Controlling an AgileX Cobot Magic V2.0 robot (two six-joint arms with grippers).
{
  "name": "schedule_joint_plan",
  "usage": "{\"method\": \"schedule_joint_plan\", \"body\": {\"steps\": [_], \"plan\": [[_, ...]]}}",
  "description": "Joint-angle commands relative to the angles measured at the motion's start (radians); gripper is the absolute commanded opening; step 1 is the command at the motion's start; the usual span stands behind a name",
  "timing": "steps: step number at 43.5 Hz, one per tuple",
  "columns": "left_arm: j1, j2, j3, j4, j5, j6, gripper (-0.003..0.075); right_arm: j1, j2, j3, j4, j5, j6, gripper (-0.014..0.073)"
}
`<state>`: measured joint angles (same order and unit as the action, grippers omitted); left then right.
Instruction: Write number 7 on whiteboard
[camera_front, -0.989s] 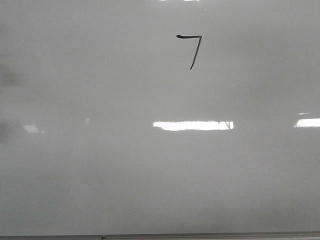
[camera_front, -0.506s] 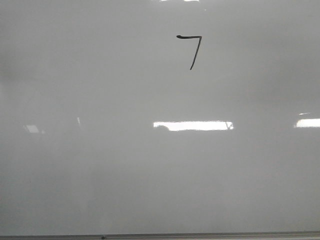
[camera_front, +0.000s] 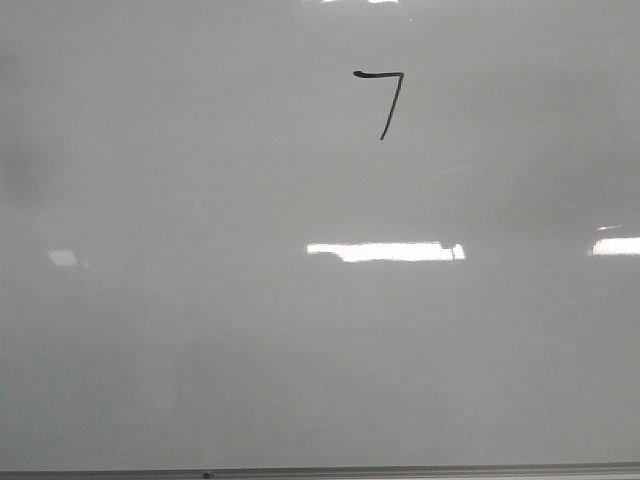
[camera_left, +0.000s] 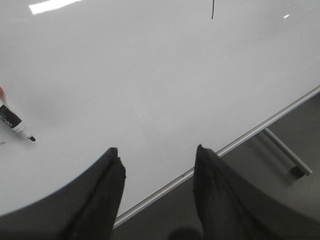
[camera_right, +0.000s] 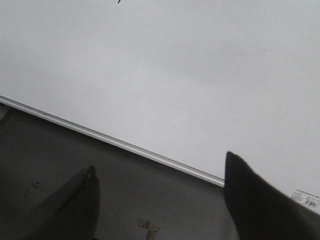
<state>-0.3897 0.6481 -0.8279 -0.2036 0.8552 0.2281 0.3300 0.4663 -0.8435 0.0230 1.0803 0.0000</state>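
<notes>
The whiteboard (camera_front: 250, 330) fills the front view, pale grey and glossy. A small black hand-drawn number 7 (camera_front: 386, 98) stands on it at the upper middle. The lower tip of its downstroke (camera_left: 212, 10) shows in the left wrist view. No gripper is in the front view. My left gripper (camera_left: 157, 152) is open and empty over the board's near edge. A black-tipped marker (camera_left: 15, 124) lies uncapped on the board, apart from the left gripper. My right gripper (camera_right: 160, 170) is open and empty over the dark surface beside the whiteboard (camera_right: 165, 70).
The board's thin metal edge (camera_front: 320, 470) runs along the bottom of the front view and shows in both wrist views (camera_left: 225, 150) (camera_right: 125, 145). Bright light reflections (camera_front: 385, 251) lie across the board. A small scrap (camera_right: 150, 227) lies on the dark surface.
Faint dark reflections and small glints at the board's left side have shifted. The 7 is unchanged.
</notes>
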Motion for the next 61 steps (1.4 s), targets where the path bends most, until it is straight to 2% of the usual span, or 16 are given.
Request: {"method": "schedule_joint_plan", "body": {"steps": [1,4,12,18,27,51,55,61], "plan": [[-0.008,0.000,-0.030,-0.021,-0.064,0.000,0.0239,-0.008,0.008,-0.018,-0.009,-0.075,0.000,0.0500],[-0.008,0.000,-0.030,-0.021,-0.064,0.000,0.0162,-0.008,0.008,-0.018,-0.009,-0.075,0.000,0.0401],[-0.008,0.000,-0.030,-0.021,-0.066,0.000,-0.0013,-0.008,0.008,-0.018,-0.009,-0.075,0.000,0.0045],[-0.008,0.000,-0.030,-0.021,-0.076,-0.018,-0.0021,-0.008,0.008,-0.018,-0.009,-0.075,0.000,-0.0122],[-0.008,0.000,-0.030,-0.019,-0.118,-0.041,-0.0020,-0.008,0.008,-0.018,-0.010,-0.071,0.000,-0.0118],[-0.008,-0.013,-0.027,-0.021,-0.119,-0.041,-0.0021,-0.008,0.008,-0.018,-0.010,-0.067,0.000,-0.0118],[0.046,-0.047,-0.021,0.036,-0.135,0.025,-0.0021,-0.008,0.008,-0.018,-0.010,-0.066,0.000,-0.0118],[0.158,-0.148,0.060,0.098,-0.220,0.025,-0.0021,-0.008,0.008,-0.018,-0.010,-0.066,0.000,-0.0118]]}}
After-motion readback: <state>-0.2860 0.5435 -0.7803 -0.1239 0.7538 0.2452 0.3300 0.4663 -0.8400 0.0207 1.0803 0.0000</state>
